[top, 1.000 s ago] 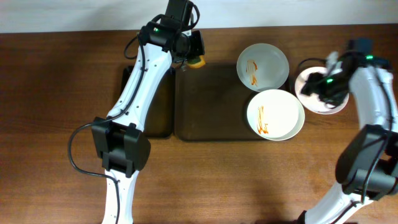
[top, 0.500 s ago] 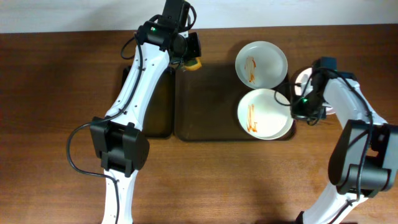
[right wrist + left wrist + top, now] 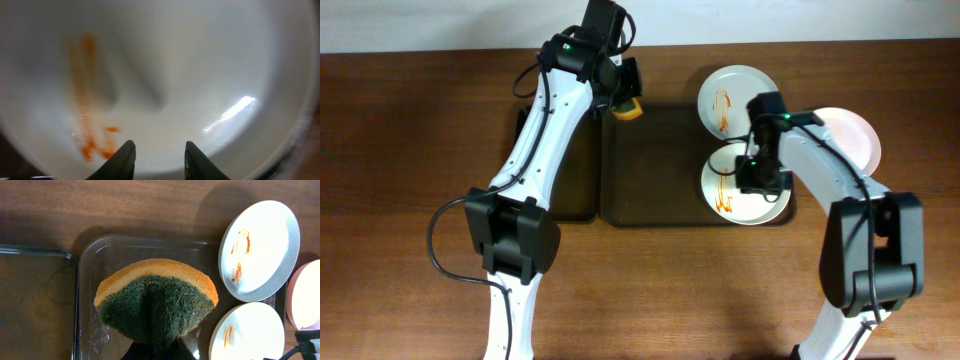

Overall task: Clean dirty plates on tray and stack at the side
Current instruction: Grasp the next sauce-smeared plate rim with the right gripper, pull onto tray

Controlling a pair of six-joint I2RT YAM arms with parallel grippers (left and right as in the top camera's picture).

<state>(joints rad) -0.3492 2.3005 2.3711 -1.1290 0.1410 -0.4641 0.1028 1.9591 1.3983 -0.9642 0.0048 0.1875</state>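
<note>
Two white plates streaked with orange sauce lie at the right end of the dark tray [image 3: 660,170]: a far plate [image 3: 735,95] and a near plate [image 3: 735,195]. My right gripper [image 3: 760,170] is open and empty right above the near plate, which fills the right wrist view [image 3: 165,75], my fingertips [image 3: 156,150] close over it. A clean pink plate [image 3: 850,135] lies on the table to the right. My left gripper [image 3: 625,95] is shut on an orange and green sponge [image 3: 155,300] above the tray's far left corner.
A second dark tray [image 3: 575,170] lies left of the main one, partly under my left arm. In the left wrist view both dirty plates [image 3: 260,250] [image 3: 247,332] and the pink plate [image 3: 305,297] show at the right. Bare wooden table [image 3: 400,200] surrounds the trays.
My right arm has swung left from the pink plate to above the near dirty plate. That plate has shifted a little left on the tray. The left gripper has barely moved.
</note>
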